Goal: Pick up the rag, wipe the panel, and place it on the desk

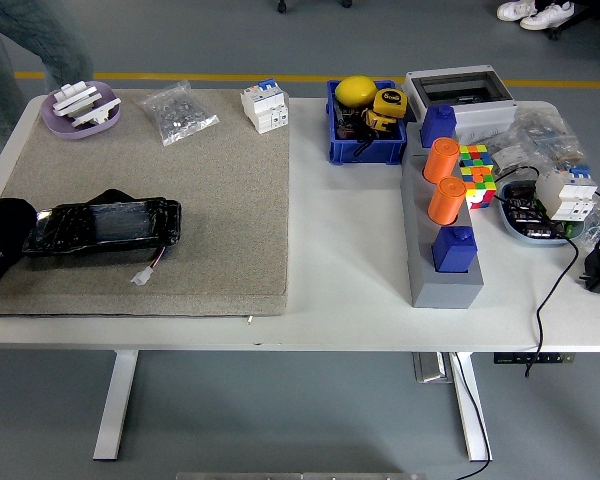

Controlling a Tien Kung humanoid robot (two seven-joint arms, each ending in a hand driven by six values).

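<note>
Scene: a white worktop point(350, 300) seen from above, with a grey-beige mat point(210, 200) covering its left half.
Panel: a long black panel point(105, 225) wrapped in glossy film lies flat on the mat near its left side, with a short wire and white plug point(145, 275) trailing from its front edge.
Far left edge: a black shape with a small white mark, which cannot be identified for certain, sits here, touching the panel's left end and partly cut off by the frame.
Robot hands: the right arm is out of view and the left cannot be made out for certain, so whether the fingers are spread or closed cannot be told.
Person: legs in jeans point(25, 40) stand beyond the far left corner, with no hand on the worktop.
Other items: a purple dish point(80, 110) and a bag of screws point(178, 112) sit at the back of the mat; a blue bin point(365, 130) and a grey block holder point(445, 240) stand well to the right.
Step in hand: picking up the rag, not yet begun.
Doing it well: the left hand is nearer; gather the cloth from above, clear of the panel, then wipe lengthwise while avoiding the loose wire.
</note>
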